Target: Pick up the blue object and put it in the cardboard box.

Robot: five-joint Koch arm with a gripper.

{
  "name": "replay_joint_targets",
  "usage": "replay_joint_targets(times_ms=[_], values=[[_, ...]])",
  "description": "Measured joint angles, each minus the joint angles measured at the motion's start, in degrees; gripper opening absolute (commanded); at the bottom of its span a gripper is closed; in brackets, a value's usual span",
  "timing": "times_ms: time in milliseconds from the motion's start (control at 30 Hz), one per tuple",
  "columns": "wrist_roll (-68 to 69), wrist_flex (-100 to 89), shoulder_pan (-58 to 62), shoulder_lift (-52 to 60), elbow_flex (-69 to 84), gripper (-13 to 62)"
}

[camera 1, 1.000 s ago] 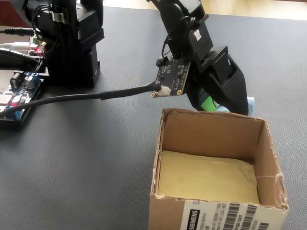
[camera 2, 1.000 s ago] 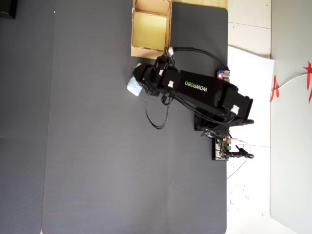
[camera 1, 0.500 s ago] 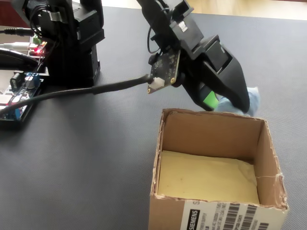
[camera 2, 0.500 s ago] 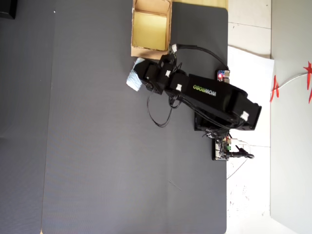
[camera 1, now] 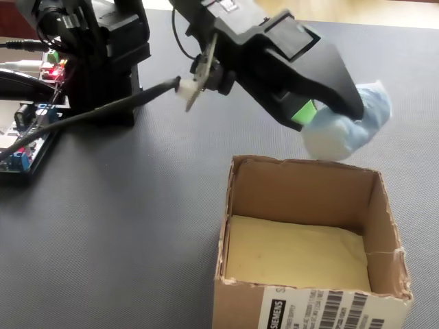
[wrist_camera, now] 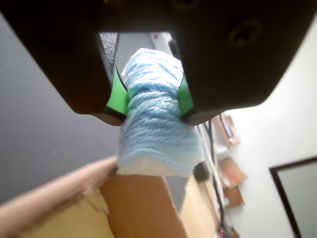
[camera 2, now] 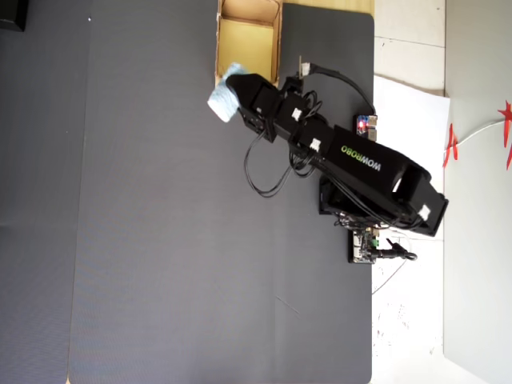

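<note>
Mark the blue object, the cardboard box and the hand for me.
blue object (wrist_camera: 156, 124): wrist view, middle of the yarn bundle.
cardboard box (camera 1: 302, 188): fixed view, inner face of the far wall.
hand (wrist_camera: 151, 96): wrist view, midway between the green-padded fingertips.

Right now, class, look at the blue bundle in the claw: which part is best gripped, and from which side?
Grip the blue bundle across its narrow middle, as the claw does now. The green pads squeeze its two long sides, pinching the soft windings into a waist, so both ends stick out free. Coming at it square to its long axis suits that oblong shape, above the cardboard box.
</note>
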Motion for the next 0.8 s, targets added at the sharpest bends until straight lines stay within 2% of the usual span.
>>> replay_joint_targets(times_ms=[233,333,467,567,667,733,800], values=[[-2.90,-0.53,9.05,-8.26,-11.25,-11.2],[-2.99,0.26,12.30,-8.70,-11.25,-11.2],[-2.99,10.55,15.82,-8.70,-9.14,-10.8],[-2.81,11.25,16.00,-8.70,-9.05,7.7],[-2.20,11.87,16.00,-8.70,-9.05,15.6],[-2.20,11.87,16.00,-8.70,-9.05,23.6],[-2.11,11.87,16.00,-8.70,-9.05,27.2]])
